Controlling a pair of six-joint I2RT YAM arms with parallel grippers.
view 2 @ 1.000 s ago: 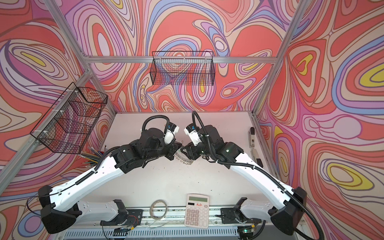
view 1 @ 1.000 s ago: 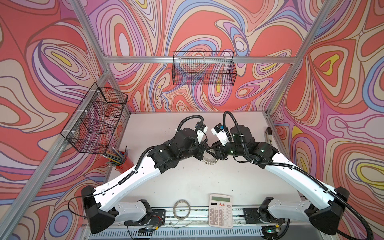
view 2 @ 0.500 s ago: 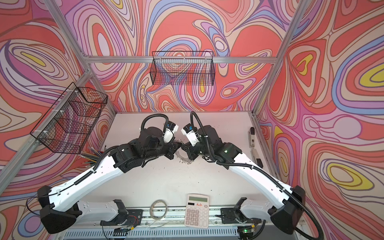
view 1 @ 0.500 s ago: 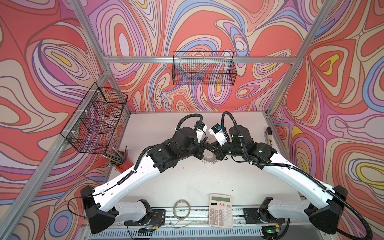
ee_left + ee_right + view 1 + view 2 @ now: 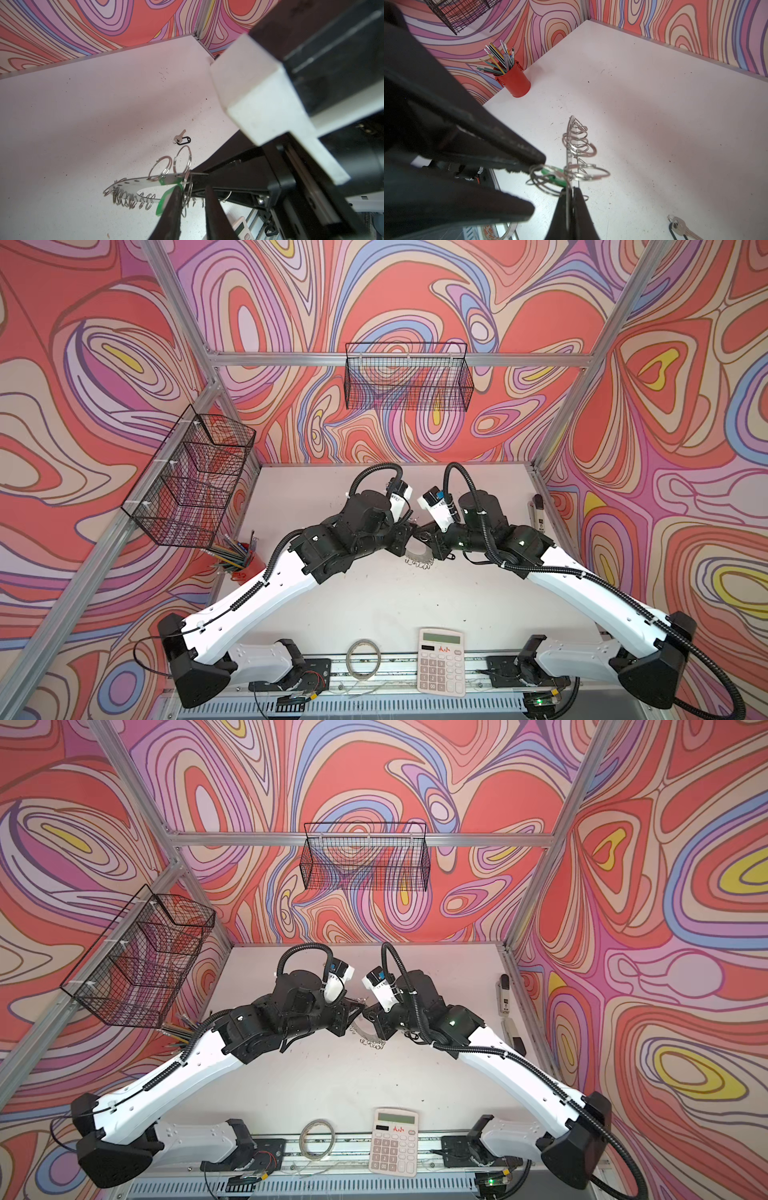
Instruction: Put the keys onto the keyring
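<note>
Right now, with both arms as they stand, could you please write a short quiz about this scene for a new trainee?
1. True or false: the black-tag key already hangs on the keyring.
2. Which gripper clamps the keyring's disc? A: left. B: right. C: neither.
3. Fill in: the tag among the keyring's wire loops is ___ in colour.
Key: 1 false, it lies on the table, apart from the keyring. 2 B, the right gripper is shut on the disc's edge. 3 green, the green tag.
</note>
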